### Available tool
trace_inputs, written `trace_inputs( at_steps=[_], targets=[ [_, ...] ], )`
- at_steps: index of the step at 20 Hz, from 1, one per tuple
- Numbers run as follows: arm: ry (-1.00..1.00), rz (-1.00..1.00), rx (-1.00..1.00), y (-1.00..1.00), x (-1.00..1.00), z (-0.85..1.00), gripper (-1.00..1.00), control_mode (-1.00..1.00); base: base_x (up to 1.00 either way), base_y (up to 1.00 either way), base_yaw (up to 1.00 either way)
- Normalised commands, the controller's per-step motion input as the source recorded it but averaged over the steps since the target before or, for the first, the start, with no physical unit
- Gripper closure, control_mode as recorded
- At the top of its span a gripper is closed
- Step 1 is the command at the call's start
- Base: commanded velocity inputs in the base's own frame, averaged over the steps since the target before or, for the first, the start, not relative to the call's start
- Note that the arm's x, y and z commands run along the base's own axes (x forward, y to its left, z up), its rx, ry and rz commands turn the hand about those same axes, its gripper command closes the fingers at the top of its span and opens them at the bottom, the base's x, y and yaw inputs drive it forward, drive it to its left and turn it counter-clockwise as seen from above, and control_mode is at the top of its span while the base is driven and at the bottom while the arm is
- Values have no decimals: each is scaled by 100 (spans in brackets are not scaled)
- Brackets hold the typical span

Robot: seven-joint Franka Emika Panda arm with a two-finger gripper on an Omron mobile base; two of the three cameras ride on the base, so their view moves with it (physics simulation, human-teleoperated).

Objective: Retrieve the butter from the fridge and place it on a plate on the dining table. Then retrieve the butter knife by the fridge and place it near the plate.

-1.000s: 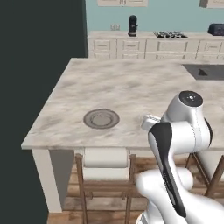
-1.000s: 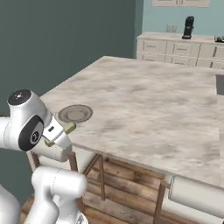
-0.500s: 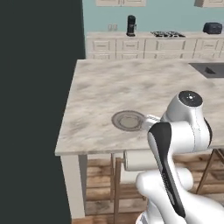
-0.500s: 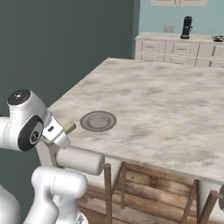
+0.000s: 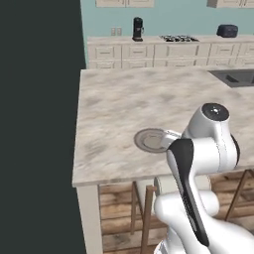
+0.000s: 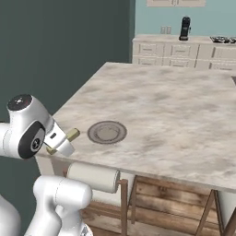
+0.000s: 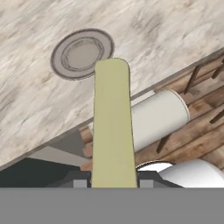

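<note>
Pale yellow butter (image 7: 112,131) is clamped in the fingers (image 7: 112,181); base was driven closer, plate (image 7: 82,53) on table (image 6: 184,115) now just ahead, placement next.

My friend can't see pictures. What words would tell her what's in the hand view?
A pale yellow stick of butter is pinched in the robot's hand and points up toward a round grey plate on the marbled dining table. The table's edge and a cream stool are below.
</note>
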Motion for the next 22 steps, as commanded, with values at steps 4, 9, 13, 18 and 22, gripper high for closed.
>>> trace_inputs(
  at_steps=[4, 9, 13, 18, 22],
  targets=[
    [0, 0, 0, 0, 0, 0, 100, 100, 74, 0, -20],
    [0, 0, 0, 0, 0, 0, 100, 100, 92, 0, -14],
    [0, 0, 0, 0, 0, 0, 100, 100, 82, 0, -5],
    [1, 0, 0, -5, 28, 0, 100, -100, 37, -1, 0],
    [7, 2, 0, -26, 93, 0, 100, -100, 0, 0, 0]
  ],
)
